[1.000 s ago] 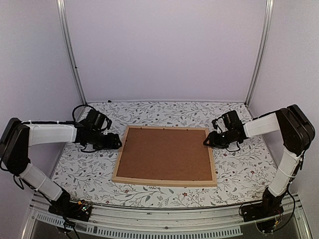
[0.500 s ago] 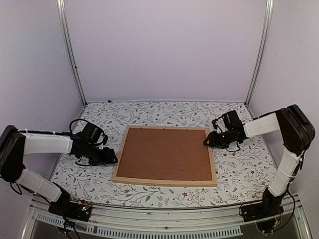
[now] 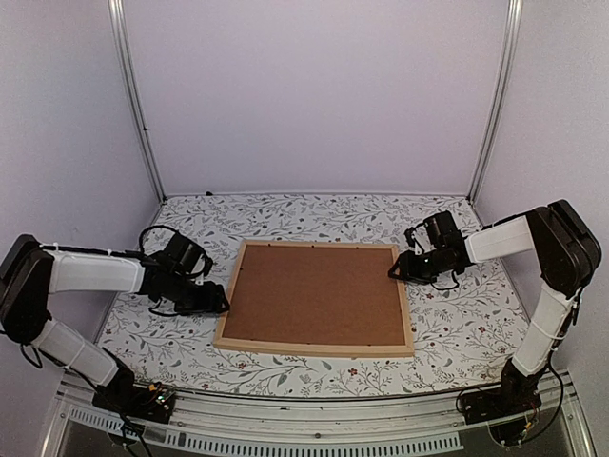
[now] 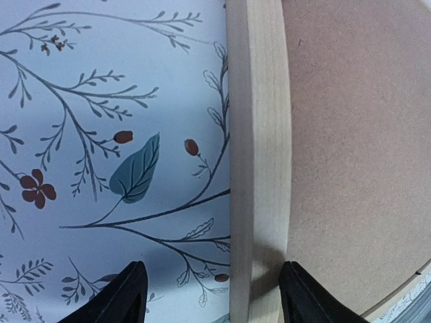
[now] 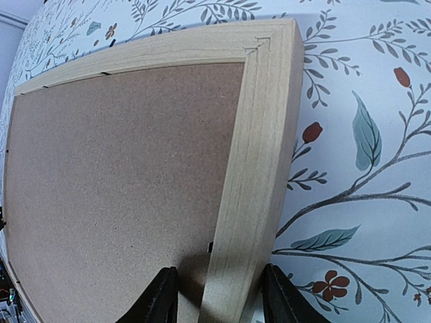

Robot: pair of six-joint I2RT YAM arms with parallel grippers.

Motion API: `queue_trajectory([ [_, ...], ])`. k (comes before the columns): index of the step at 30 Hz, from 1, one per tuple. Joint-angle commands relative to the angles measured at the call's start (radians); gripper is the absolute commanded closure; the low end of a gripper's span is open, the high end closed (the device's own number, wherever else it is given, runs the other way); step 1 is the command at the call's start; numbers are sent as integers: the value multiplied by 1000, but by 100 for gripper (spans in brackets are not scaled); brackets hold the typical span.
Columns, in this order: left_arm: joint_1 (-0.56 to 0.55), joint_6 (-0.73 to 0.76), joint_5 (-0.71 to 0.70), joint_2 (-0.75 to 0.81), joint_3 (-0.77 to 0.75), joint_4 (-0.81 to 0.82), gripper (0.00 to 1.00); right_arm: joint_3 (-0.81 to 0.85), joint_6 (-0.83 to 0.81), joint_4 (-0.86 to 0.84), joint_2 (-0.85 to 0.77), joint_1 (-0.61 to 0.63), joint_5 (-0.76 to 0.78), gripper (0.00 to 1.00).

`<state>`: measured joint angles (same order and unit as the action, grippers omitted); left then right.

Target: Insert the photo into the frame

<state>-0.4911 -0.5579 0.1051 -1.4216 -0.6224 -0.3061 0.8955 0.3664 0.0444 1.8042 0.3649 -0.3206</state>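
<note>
- Left pincer (image 4: 210, 286): wide open, nothing held. Straddles the left rail of the frame (image 3: 314, 347), one finger over the floral bench (image 3: 314, 214), the other over the backing board (image 3: 319, 295), with a gap on the floral side only.
- Right pincer (image 5: 221, 282): partly open, astride the right rail just short of the far right corner. Clamped or only hovering, cannot tell.
- Frame: flat, back side up, mid-bench. Long axis left to right, so one short rail per arm. Both arms at their rail, neither nearer.
- Key relation, left side: rail directly between the jaws, running lengthwise through the wrist view. Straight close should catch it.
- Frame recess: filled by the brown backing board, seated inside the strips.
- Photo: not visible in any view. Under the board or elsewhere, cannot tell.
- Likely risk: thin rail slipping under an uneven grip.
</note>
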Motion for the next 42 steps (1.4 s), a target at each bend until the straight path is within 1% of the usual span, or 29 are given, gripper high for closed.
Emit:
queue_trajectory([
  [1, -55, -9, -23, -82, -7, 5, 31, -44, -6, 94, 69, 25, -15, 55],
  [11, -149, -44, -102, -172, -37, -28, 37, -52, -6, 89, 70, 25, -15, 56],
  [14, -168, -52, -150, -189, -47, -49, 39, -54, -6, 90, 70, 25, -15, 56],
  [17, -170, -49, -163, -148, -56, -53, 40, -55, -7, 94, 67, 26, -12, 56],
  [19, -168, -43, -166, -108, -66, -52, 39, -58, -11, 98, 63, 25, -8, 56],
  [22, -162, -35, -172, -46, -85, -45, 33, -66, -12, 111, 42, 22, -1, 55],
  [24, -151, -25, -171, -16, -94, -32, 28, -72, -6, 115, 10, 13, -2, 53],
  [27, -112, -6, -140, -4, -109, -12, 26, -70, -2, 128, -46, -7, -29, 48],
  [30, -59, 16, -102, -18, -118, 16, 26, -49, -3, 157, -97, -15, -46, 38],
  [32, -24, 32, -70, -40, -125, 37, 29, -34, -3, 174, -122, -21, -46, 35],
  [35, 14, 59, -49, -94, -149, 60, 34, -11, -13, 202, -141, -35, -15, 37],
  [39, 30, 84, -46, -167, -185, 79, 38, 31, -32, 246, -122, -41, 40, 44],
  [42, 33, 90, -27, -208, -197, 98, 40, 52, -43, 257, -105, -44, 63, 48],
])
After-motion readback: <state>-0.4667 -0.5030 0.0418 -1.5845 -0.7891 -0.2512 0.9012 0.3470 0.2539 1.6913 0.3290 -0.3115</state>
